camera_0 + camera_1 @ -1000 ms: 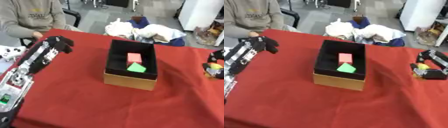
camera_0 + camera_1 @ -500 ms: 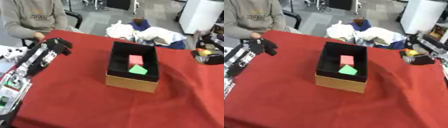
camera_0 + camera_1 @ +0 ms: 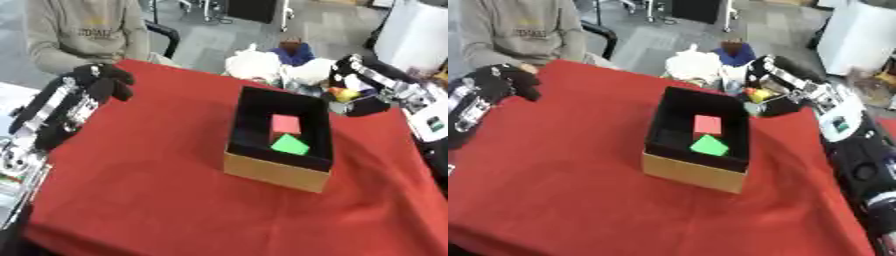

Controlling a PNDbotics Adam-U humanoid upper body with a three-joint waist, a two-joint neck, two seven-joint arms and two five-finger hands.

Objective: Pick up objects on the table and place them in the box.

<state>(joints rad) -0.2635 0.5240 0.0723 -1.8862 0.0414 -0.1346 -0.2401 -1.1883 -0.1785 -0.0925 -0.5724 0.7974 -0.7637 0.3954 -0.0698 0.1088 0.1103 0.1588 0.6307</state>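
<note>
The right robot hand hangs by the far right corner of the open cardboard box with the black lining, its fingers curled round a small yellow-and-red object — what kind of thing it is I cannot make out. It is held off the red-clothed counter, just outside the box's right wall. Inside the box lie a red block and, touching it on the near side, a green block.

The step in hand looks like the drop. To do it well, the hand should carry the object fully over the black rim before the fingers ease apart; letting go now would risk it striking the wall and falling outside. The free floor at the far end of the box, beyond the red block, seems the nearest landing spot — lowering a little first should keep the object from bouncing.

The left robot hand sits at the counter's far left edge, fingers curled on nothing, well apart from the box.
</note>
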